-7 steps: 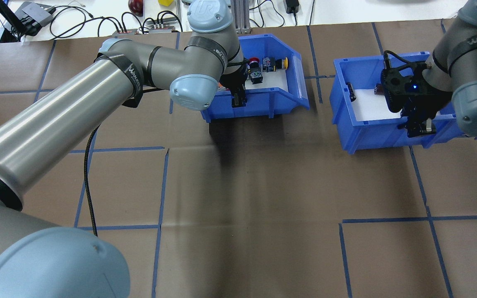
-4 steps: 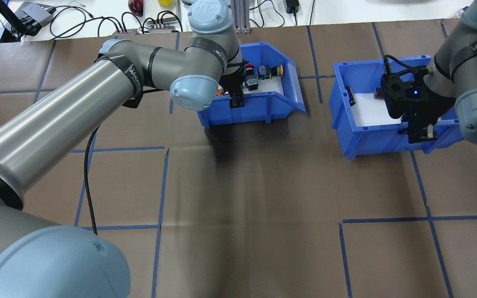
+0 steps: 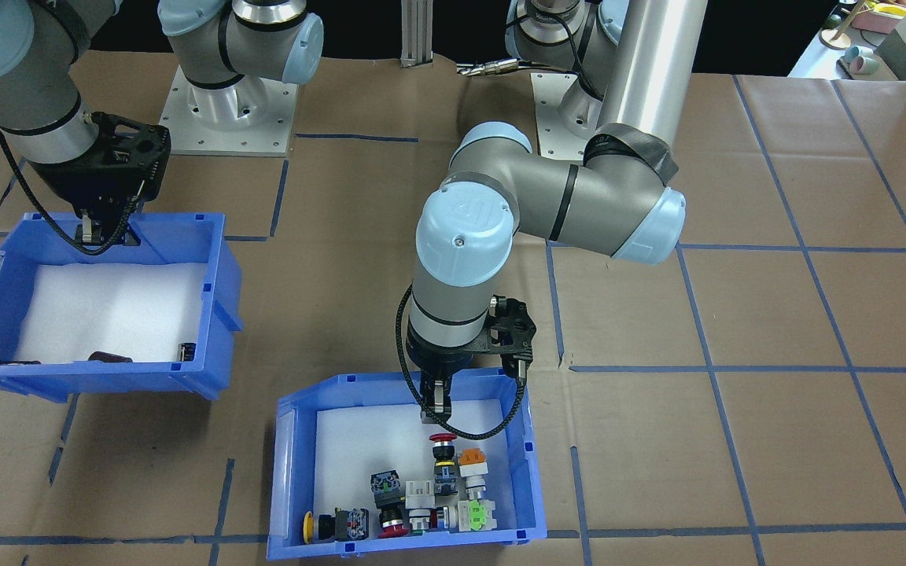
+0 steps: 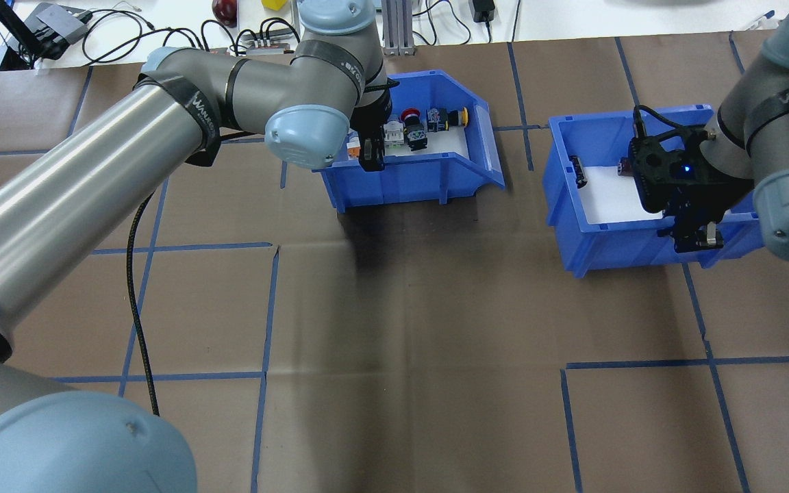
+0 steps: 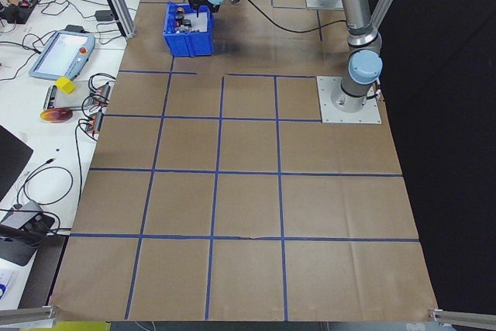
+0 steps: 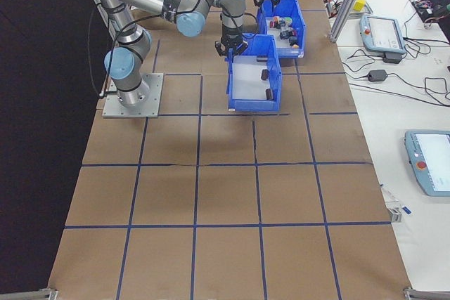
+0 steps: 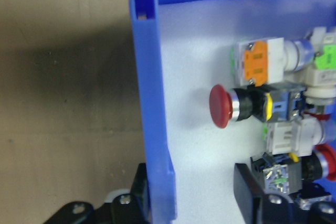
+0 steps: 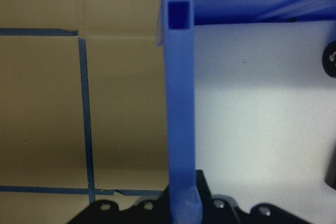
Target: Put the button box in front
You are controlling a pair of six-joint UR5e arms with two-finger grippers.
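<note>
The button box is a blue bin with white foam and red, orange, green and yellow push-buttons, at the table's far side left of centre. My left gripper stands open astride its robot-side wall, outer finger against the wall, inner finger well apart over the foam. In the front-facing view that gripper hangs at the box rim. My right gripper is shut on the near wall of the other blue bin, which holds a few black parts.
The two bins sit roughly a hand's width apart. Cables and devices line the white bench beyond the table's far edge. The arms' base plates are on the robot side. Brown paper with a blue tape grid covers the table.
The button box has shifted left and turned slightly, and my left gripper has slid left along its wall. The other bin and my right gripper have moved a little toward the robot.
</note>
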